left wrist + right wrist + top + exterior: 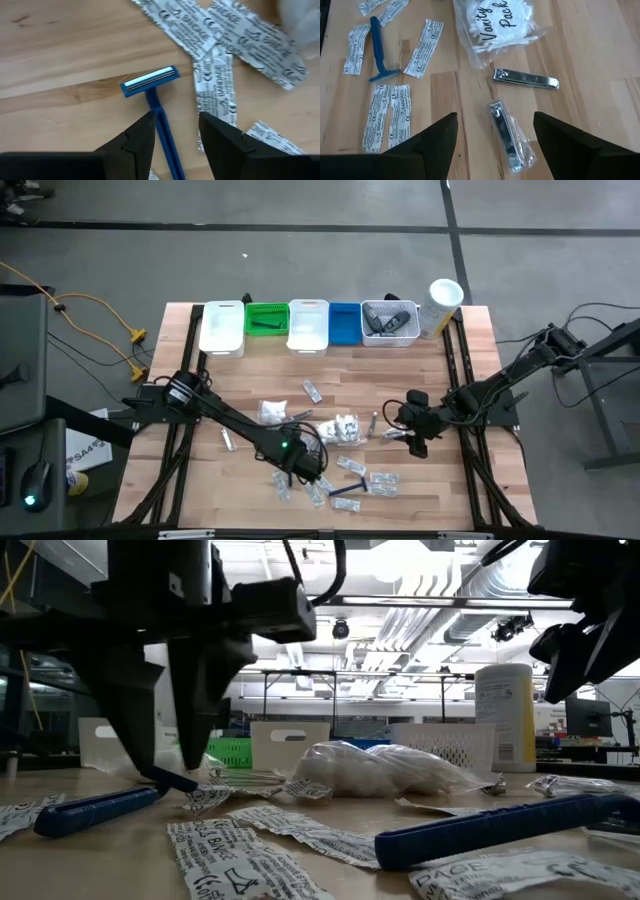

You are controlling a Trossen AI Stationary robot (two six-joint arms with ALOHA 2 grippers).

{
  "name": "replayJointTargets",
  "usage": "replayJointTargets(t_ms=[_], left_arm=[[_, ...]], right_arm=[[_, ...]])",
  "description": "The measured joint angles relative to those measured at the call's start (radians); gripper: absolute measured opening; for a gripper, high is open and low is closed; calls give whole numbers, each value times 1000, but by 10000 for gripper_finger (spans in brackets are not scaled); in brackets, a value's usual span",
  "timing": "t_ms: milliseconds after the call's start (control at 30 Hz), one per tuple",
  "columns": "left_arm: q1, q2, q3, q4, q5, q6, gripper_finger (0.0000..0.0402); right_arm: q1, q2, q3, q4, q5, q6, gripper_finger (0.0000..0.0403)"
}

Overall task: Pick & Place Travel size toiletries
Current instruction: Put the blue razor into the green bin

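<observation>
Left wrist view first: I have the left gripper (176, 137) low over the wood with its fingers (137, 142) parted and the blue razor (155, 100) handle running straight up the gap between them; razor head just beyond the tips. Fingers aren't touching the handle as far as I can see, so released, not gripping. Bandage sachets (212, 85) lie just beside the far finger, one nearly under it. Step I judge: pre-grasp on the razor. Next I need to drop the last bit, close on the handle only, and keep the sachet out of the pinch.

Right wrist view: right gripper (495, 145) hovers above the table, fingers spread wide, holding nothing. A bagged nail clipper (509, 137) sits between the tips, a bare nail clipper (526, 79) just past them, and a cotton-swab vanity pack (495, 25) farther out. A second blue razor (379, 50) and more sachets are off beside one finger. This arm looks lined up on the bagged clipper; the slick wrap may slide when I close.

High view, far end: row of bins along the table's back edge – white bin (222, 327), green bin (267, 320), another white, a blue bin (345, 323), and a mesh basket (390, 322) with dark items already inside, plus a white canister (440, 305) beside it. Most toiletries are still loose mid-table, so the task is early. Which bin takes the razor I can't tell.
</observation>
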Motion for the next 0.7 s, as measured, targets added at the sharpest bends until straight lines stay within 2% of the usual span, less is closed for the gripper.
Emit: replayJointTargets(t_ms=[500,700], left_arm=[[0,49,0,-21,58,-27,150],[0,68,2,-22,86,-18,122]], right_arm=[[0,0,0,-12,0,3,254],[0,0,0,-11,0,5,254]])
